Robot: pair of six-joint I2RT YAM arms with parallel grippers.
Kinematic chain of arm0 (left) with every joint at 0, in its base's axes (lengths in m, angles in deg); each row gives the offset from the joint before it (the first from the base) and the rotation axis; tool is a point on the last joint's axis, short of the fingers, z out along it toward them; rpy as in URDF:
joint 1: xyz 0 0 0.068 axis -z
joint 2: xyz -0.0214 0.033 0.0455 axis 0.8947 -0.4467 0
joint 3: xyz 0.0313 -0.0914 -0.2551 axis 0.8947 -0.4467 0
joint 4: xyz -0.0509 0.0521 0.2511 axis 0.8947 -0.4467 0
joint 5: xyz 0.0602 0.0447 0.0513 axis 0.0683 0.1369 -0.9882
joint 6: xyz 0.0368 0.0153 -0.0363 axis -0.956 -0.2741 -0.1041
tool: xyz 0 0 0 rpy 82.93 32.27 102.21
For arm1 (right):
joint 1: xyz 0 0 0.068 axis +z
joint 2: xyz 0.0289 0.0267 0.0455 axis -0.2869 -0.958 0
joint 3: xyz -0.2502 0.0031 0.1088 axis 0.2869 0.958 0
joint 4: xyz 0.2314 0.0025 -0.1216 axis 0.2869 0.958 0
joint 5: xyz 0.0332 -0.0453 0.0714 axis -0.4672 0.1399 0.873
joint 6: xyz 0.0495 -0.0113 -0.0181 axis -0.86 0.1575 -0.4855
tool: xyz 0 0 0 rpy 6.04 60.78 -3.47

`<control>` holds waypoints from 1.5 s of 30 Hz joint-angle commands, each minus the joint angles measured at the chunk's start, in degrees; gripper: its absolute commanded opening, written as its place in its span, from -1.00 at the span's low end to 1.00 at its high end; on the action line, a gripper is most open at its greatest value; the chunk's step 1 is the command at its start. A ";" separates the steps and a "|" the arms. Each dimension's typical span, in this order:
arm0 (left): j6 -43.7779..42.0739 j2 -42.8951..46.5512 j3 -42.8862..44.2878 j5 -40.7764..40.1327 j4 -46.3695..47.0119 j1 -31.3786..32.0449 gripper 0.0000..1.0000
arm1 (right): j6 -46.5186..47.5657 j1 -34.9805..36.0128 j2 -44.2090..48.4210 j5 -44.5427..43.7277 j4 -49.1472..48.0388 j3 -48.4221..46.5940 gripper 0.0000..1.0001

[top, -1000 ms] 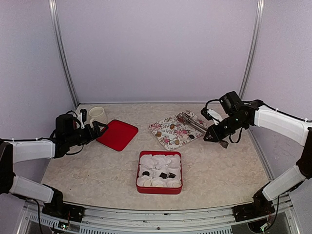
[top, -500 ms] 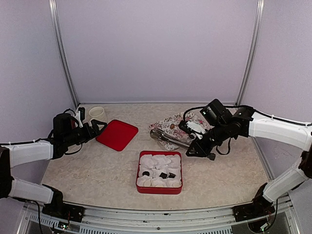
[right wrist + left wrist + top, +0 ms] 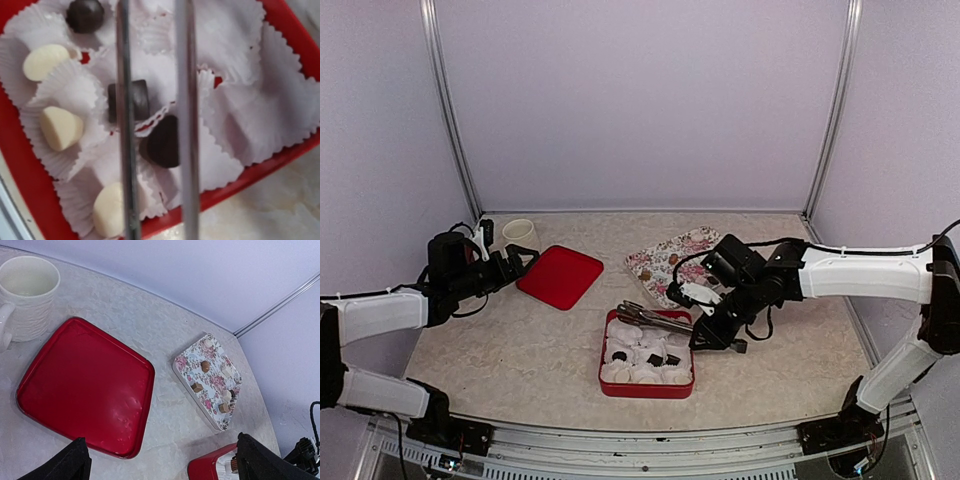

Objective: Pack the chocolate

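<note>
1. Red box: square and shallow, standing on the table nearest the arm bases. It is the reference for every entry below. It is lined with white crinkled paper cups whose edges overlap.
2. Chocolate, in the box: three dark pieces and three cream-coloured pieces, each sitting in a paper cup. In the top view the dark ones lie in the near half of the box.
3. Tongs: metal, with two slim arms, held roughly level above the far half of the box. The tips are toward its far left corner and the handle end is past its right edge. In the right wrist view the arms stand apart over the dark pieces. The tips run out of that view, so I cannot tell whether they carry anything.
4. Right gripper: just off the right side of the box, above the table, jaws narrow and clamped on the handle end of the tongs.
5. Floral tray: beyond the box and slightly to its right, apart from it, set cornerwise.
6. Chocolate, on the floral tray: several small pieces, with tan ones among pale ones.
7. Red lid: beyond the box and to its left, well apart from it. It is a flat rounded square with a raised rim.
8. Left gripper: farther left of the box than the red lid and raised just beside the lid's left edge. The jaws are wide and grip nothing.
9. Mug: cream, ribbed and upright, the farthest item from the box. It stands beyond the red lid's left corner, near it but not touching.
</note>
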 commanded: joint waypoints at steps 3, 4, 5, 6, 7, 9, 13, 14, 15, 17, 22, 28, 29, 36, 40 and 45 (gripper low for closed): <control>-0.02 0.79 -0.65 0.64 -0.30 -0.49 0.98 | -0.31 1.06 -1.79 -1.73 -2.30 0.15 -0.56; 0.01 0.73 -0.65 0.73 -0.30 -0.47 0.98 | -0.29 1.10 -2.03 -1.73 -2.31 0.27 -0.54; -0.09 0.74 -0.65 0.71 -0.37 -0.44 0.98 | -0.15 1.06 -2.30 -1.74 -2.10 0.30 -0.53; -0.15 0.75 -0.57 0.69 -0.41 -0.49 0.98 | 0.02 1.10 -2.53 -1.54 -2.04 0.39 -0.52; -0.19 0.80 -0.70 0.61 -0.41 -0.47 0.98 | 0.17 1.26 -2.63 -1.23 -2.05 0.43 -0.50; -0.27 0.83 -0.71 0.49 -0.45 -0.47 0.98 | 0.44 1.37 -2.65 -0.61 -2.38 0.51 -0.46; -0.16 0.51 -0.71 0.53 -0.39 -0.49 0.98 | 0.83 1.52 -2.54 0.14 -2.62 0.32 -0.42; -0.20 0.43 -0.67 0.56 -0.35 -0.47 0.98 | 0.85 1.49 -2.56 0.10 -2.59 0.34 -0.42; -0.13 0.48 -0.73 0.56 -0.27 -0.45 0.98 | 0.87 1.52 -2.64 -0.01 -2.53 0.33 -0.42; -0.08 0.48 -0.73 0.65 -0.17 -0.49 0.98 | 0.85 1.54 -2.79 -0.17 -2.48 0.25 -0.42; -0.12 0.48 -0.55 0.73 -0.35 -0.48 0.98 | 1.10 1.49 -3.52 -0.29 -2.51 -0.16 -0.41; -0.06 0.49 -0.45 0.65 -0.34 -0.50 0.98 | 1.28 1.55 -4.28 -0.34 -2.45 -0.40 -0.38; -0.04 0.41 -0.42 0.65 -0.29 -0.48 0.98 | 1.28 1.48 -4.25 -0.41 -2.36 -0.53 -0.36; 0.20 -0.18 -0.42 0.98 0.09 -0.47 0.98 | 1.07 1.54 -3.26 -0.31 -1.78 -0.93 -0.34; 0.25 -0.13 -0.22 1.19 0.14 -0.41 0.98 | 0.72 1.54 -0.98 -0.70 -1.23 -2.01 -0.36; 0.42 -0.30 -0.30 1.30 0.43 -0.42 0.98 | 0.58 0.50 2.62 -0.74 -2.28 -4.06 -0.35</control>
